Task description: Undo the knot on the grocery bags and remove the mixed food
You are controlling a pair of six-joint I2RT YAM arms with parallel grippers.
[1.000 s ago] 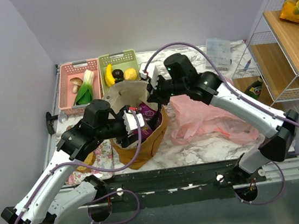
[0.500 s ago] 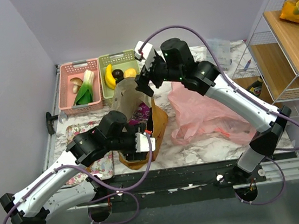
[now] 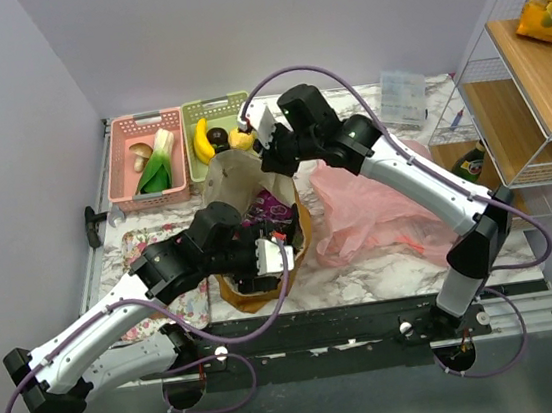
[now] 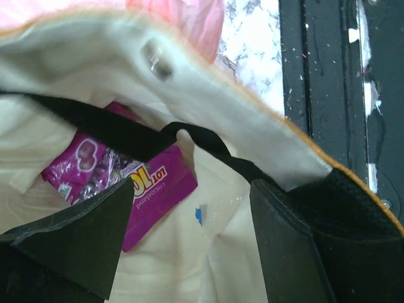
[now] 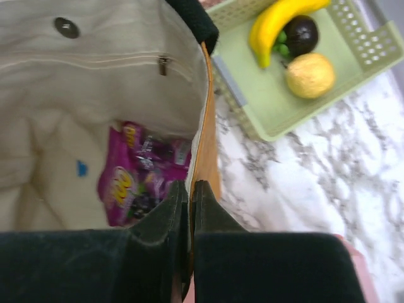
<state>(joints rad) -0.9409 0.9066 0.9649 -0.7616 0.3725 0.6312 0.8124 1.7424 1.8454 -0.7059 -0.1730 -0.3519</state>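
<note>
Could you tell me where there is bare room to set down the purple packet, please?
Bare marble lies between the green basket, the yellow tote and the pink bag, and as a strip on that bag's near side. The left arm and right arm crowd the tote.

Centre of the top view: mustard-yellow tote (image 3: pixel 297 232), upright and gaping, cream lining exposed, black strap slung across the mouth. Deep inside, against the lining: purple packet (image 4: pixel 151 186), glossy, lying tilted. Just right of the tote: pink plastic bag (image 3: pixel 378 216), thin, crinkled, slumped in a loose heap. Upper left: green-and-white leek (image 3: pixel 157 163) lying diagonally, brown mushroom (image 3: pixel 139 155) just beside it. A little further right, behind the tote: banana (image 3: pixel 202 138), dark round fruit (image 3: pixel 217 136) and lemon (image 3: pixel 240 138), bunched together.
</note>
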